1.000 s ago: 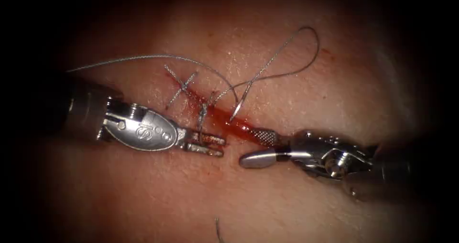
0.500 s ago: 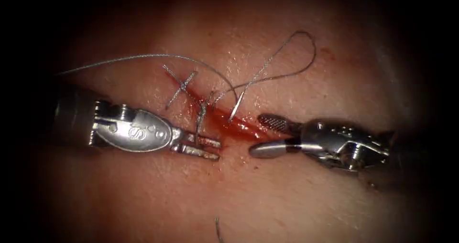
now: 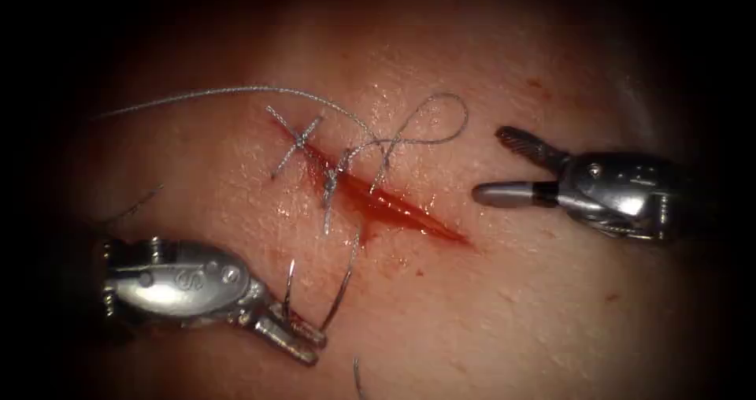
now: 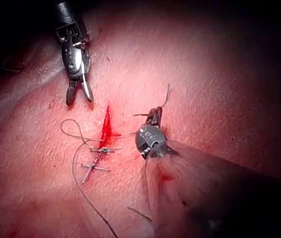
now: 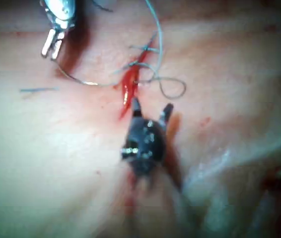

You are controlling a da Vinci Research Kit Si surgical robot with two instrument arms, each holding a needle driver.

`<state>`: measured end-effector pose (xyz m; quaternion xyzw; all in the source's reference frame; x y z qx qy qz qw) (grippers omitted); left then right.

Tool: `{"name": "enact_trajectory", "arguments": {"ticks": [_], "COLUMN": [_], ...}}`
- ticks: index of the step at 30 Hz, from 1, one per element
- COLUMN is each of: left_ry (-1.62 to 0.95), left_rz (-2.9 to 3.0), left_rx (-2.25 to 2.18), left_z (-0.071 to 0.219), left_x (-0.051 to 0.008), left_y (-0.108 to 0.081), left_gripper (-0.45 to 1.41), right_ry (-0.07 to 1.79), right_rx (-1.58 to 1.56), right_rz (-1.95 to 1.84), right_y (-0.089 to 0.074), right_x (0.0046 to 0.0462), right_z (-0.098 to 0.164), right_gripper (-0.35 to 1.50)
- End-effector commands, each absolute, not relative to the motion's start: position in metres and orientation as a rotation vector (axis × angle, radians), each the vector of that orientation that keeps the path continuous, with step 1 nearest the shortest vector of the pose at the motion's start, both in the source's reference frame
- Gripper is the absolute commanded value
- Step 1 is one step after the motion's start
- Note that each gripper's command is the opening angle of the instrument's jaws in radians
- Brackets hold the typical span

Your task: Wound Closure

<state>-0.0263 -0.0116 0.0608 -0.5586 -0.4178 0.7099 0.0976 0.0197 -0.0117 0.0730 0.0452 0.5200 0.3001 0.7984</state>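
Observation:
The cut (image 3: 386, 201) runs slantwise across the tissue (image 3: 488, 305), wet with red fluid. My left tool (image 3: 303, 343) sits low on the cut's left side, shut on the curved needle (image 3: 340, 286) near mid-curve. The needle's tip (image 3: 290, 266) points up and its tail end reaches the cut's left edge. Thread (image 3: 429, 120) forms a small loop right of the cut. My right tool (image 3: 488, 162) hovers open on the right side, holding nothing. The left wrist view shows my left tool (image 4: 154, 116) on the needle (image 4: 166, 94). In the right wrist view my right tool (image 5: 152, 105) stands open just short of the cut (image 5: 128, 91).
Two finished stitches (image 3: 299, 138) (image 3: 331, 181) cross the cut's upper end. A long thread tail (image 3: 197, 95) trails off to the left. A cut end of thread (image 3: 358, 375) lies at the lower edge. The left wrist view also shows the right tool (image 4: 78, 94).
My left tool drew the needle out on the cut's left side and moved down-left with it. The thread loop shrank. The right tool withdrew up and to the right, still open.

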Motion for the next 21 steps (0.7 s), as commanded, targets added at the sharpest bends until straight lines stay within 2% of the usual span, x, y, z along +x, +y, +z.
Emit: {"name": "enact_trajectory", "arguments": {"ticks": [1,7,10,12,13,21], "left_ry": [-1.242,-1.136,-1.02,-0.919,-0.864,-0.462], "left_rz": [2.094,2.106,2.128,2.158,2.177,2.16], "left_rx": [-1.66,-1.741,-1.796,-1.835,-1.855,-2.002], "left_z": [0.061,0.055,0.052,0.05,0.049,0.043], "left_x": [-0.0266,-0.0257,-0.0255,-0.0255,-0.0255,-0.0245], "left_y": [-0.012,-0.009,-0.008,-0.006,-0.005,0.001], "left_gripper": [-0.45,-0.45,-0.45,-0.45,-0.45,-0.45], "right_ry": [1.113,1.106,1.105,1.114,1.115,1.111], "right_rx": [0.095,0.08,0.078,0.09,0.092,0.009], "right_rz": [0.643,0.626,0.618,0.604,0.603,0.493], "right_y": [-0.013,-0.014,-0.015,-0.016,-0.017,-0.018], "right_x": [0.0201,0.02,0.0203,0.0206,0.0208,0.0236], "right_z": [0.073,0.073,0.073,0.072,0.072,0.069], "right_gripper": [1.26,1.25,1.11,0.93,0.9,0.91]}}
